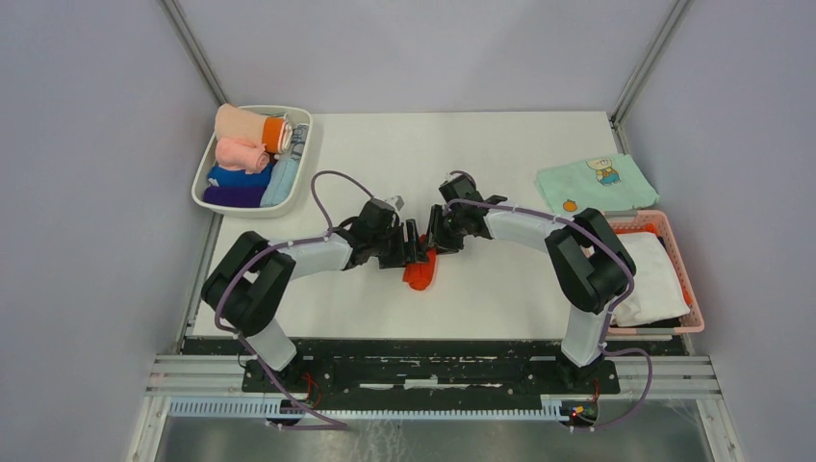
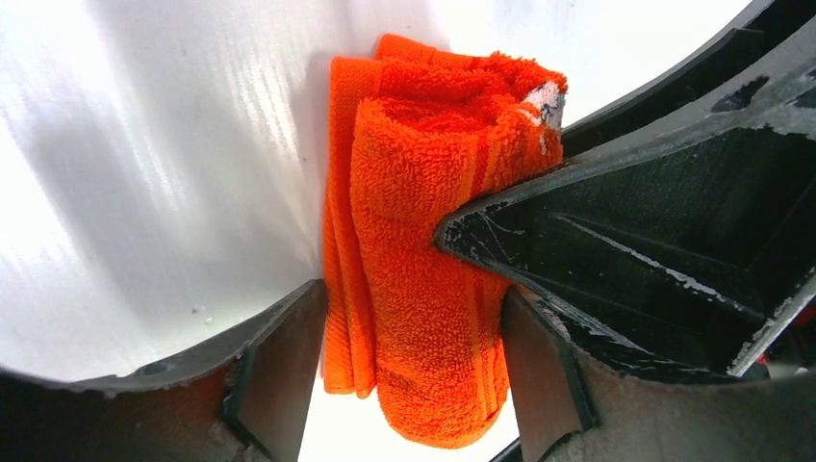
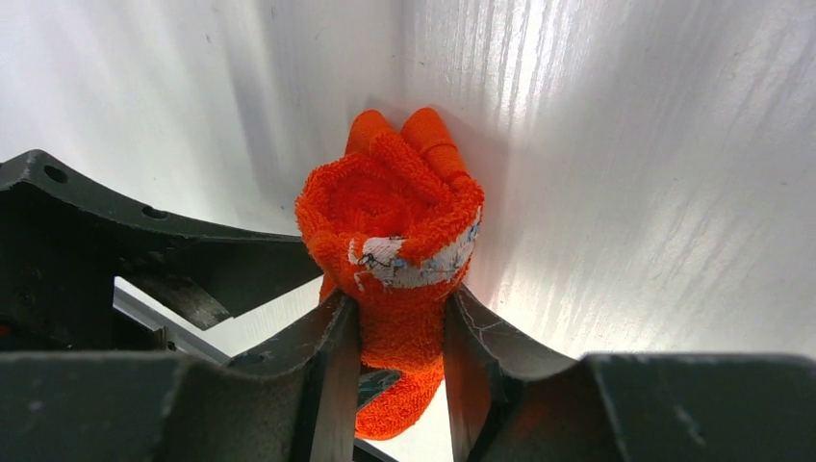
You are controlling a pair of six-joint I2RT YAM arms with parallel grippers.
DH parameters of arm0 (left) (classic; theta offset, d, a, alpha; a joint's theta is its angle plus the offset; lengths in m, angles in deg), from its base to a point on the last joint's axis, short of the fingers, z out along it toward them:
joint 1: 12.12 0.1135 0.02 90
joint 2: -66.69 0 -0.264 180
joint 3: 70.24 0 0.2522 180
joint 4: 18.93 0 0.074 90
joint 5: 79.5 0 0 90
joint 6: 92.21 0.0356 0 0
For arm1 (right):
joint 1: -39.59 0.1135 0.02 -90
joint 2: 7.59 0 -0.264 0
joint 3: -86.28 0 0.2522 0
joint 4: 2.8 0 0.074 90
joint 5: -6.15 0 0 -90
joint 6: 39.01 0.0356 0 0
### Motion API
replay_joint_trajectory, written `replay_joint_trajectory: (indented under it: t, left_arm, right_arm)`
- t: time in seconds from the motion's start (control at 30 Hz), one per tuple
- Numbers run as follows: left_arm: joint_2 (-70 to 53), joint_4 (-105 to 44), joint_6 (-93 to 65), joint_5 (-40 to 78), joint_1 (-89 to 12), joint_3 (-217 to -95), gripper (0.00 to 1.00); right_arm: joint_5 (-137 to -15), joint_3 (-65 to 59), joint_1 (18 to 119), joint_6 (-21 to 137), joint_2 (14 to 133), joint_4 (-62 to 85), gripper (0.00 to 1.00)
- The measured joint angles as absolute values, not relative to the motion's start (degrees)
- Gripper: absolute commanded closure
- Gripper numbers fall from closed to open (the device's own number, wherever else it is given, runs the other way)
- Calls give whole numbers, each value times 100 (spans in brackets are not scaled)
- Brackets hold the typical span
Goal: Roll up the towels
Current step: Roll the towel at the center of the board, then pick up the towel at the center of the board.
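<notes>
1. Left wrist view: the orange towel [image 2: 423,289] is rolled into a fat tube on the white table [image 2: 144,173]. The left gripper [image 2: 412,361] has one finger on each side of the roll. Both fingers touch it, but I think it is still closing on the towel. Another black finger pokes into the roll from the right. I think that one belongs to the other arm.
2. Right wrist view: here I see the round end of the roll, like a snail shell. The right gripper [image 3: 399,351] pinches the towel tight between its two fingers, just under a white tag [image 3: 409,262].
3. To do this step well, I think both grippers should hold the roll snug and turn together, not pull apart. The loose flap on the side could open if one lets go too early.
4. Top view: both arms meet in the middle of the table, with the towel lying under them. The grippers are very close and could bump.
5. Top view, other things: a white tub [image 1: 204,183] with rolled towels [image 1: 245,144] sits far left at the back. A green bear cloth [image 1: 595,183] lies far right. A pink basket [image 1: 685,284] holds a white cloth [image 1: 654,279]. All are well apart from the towel and block nothing.
</notes>
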State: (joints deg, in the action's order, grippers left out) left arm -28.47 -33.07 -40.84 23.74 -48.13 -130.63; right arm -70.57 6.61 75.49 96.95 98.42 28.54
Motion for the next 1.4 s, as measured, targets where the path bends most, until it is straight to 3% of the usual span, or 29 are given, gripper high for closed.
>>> replay_joint_trajectory:
  t: [0.1, 0.3, 0.4, 0.7, 0.77, 0.8, 0.83, 1.13, 1.4]
  left_arm:
    - [-2917, -3130, -4224, 2494, -4806, -13022, 40]
    - [-2965, -2776, -4476, 2673, -4809, -12847, 74]
    - [-2947, -2623, -4576, 2726, -4809, -12766, 81]
    - [-2679, -2177, -5007, 2669, -4686, -12274, 95]
    - [-2515, -2122, -5151, 2645, -4562, -12077, 97]
    - [-2418, -2096, -5219, 2601, -4479, -11973, 97]
    - [-2316, -2085, -5293, 2557, -4385, -11872, 97]
    - [-1280, -2562, -5597, 2122, -2990, -11411, 97]
    - [-399, -3491, -5564, 2063, -1056, -11949, 97]
  right_arm:
    - [-7127, 628, 7559, 9677, 9842, 2924, 61]
    - [-7210, 619, 7629, 9647, 9842, 2970, 60]
    - [-7205, 606, 7634, 9607, 9842, 2968, 56]
    - [-7018, 536, 7632, 9291, 9683, 3046, 29]
    - [-6974, 532, 7605, 9144, 9427, 3125, 18]
    - [-6950, 532, 7592, 9085, 9263, 3160, 6]
    - [-6926, 536, 7564, 9000, 9093, 3169, 1]
    - [-6613, 1386, 6513, 8429, 7661, 3057, 0]
    - [-6943, 1804, 6314, 8012, 7563, 3457, 0]
